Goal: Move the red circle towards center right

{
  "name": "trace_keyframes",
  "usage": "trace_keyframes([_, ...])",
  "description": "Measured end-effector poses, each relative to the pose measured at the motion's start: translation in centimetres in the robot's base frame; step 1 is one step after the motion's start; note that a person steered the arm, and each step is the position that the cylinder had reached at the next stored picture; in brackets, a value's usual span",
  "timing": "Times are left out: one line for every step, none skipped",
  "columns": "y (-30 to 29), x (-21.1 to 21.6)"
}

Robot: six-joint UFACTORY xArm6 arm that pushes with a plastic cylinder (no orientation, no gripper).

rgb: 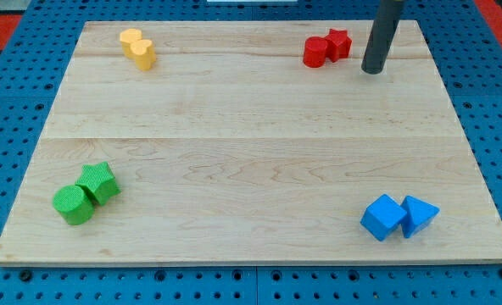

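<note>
The red circle lies near the view's top right on the wooden board, touching a red star on its right. My tip is at the end of the dark rod, a little to the right of the red star and slightly lower in the view, apart from both red blocks.
A yellow block lies at the top left. A green circle and a green star sit together at the bottom left. A blue cube and a blue triangle sit at the bottom right.
</note>
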State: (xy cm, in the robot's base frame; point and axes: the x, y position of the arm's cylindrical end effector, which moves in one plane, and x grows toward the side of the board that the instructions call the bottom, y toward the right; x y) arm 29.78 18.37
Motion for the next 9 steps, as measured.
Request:
trace_keyframes([1.4,-0.8])
trace_keyframes([3.7,0.4])
trace_keyframes([5.1,4.8])
trace_keyframes([5.2,13.0])
trace_keyframes([5.2,15.3])
trace_keyframes([5.2,15.3])
trace_keyframes([5.0,15.8])
trace_keyframes([5.0,15.8])
trace_keyframes([5.0,14.3])
